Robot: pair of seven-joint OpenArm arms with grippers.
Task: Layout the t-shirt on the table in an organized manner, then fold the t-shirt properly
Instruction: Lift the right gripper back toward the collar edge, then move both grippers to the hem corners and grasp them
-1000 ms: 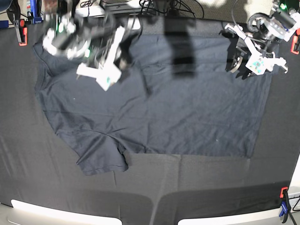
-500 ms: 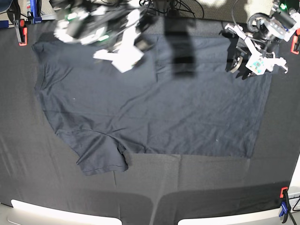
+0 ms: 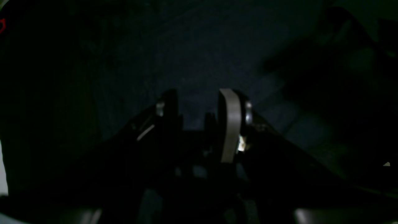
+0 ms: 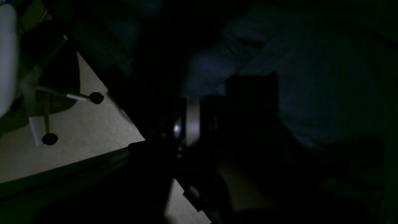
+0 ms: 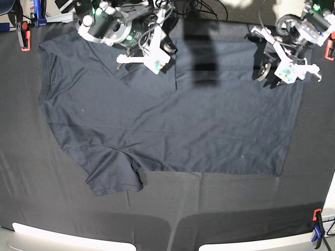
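The dark navy t-shirt [image 5: 172, 120] lies spread flat on the black table [image 5: 235, 209], collar end to the left, hem to the right, and one sleeve [image 5: 112, 175] sticking out at the front left. My right gripper [image 5: 156, 55] hovers over the shirt's back edge near a folded-over patch. Its wrist view [image 4: 202, 105] is dark but shows a jaw finger. My left gripper [image 5: 277, 65] sits over the shirt's back right corner. Its fingers [image 3: 229, 124] stand apart over dark fabric, holding nothing.
Red clamps [image 5: 24, 35] [image 5: 330, 49] grip the table's back corners, and a red and blue clamp [image 5: 316, 230] grips the front right. Cables [image 5: 183, 8] lie behind the back edge. The right wrist view shows the floor and a chair castor [image 4: 96, 98] beyond the table edge.
My right arm has swung from above the shirt's upper left area toward the back edge and to the right. The left arm has not moved, but the shirt's back left part has been drawn to the right.
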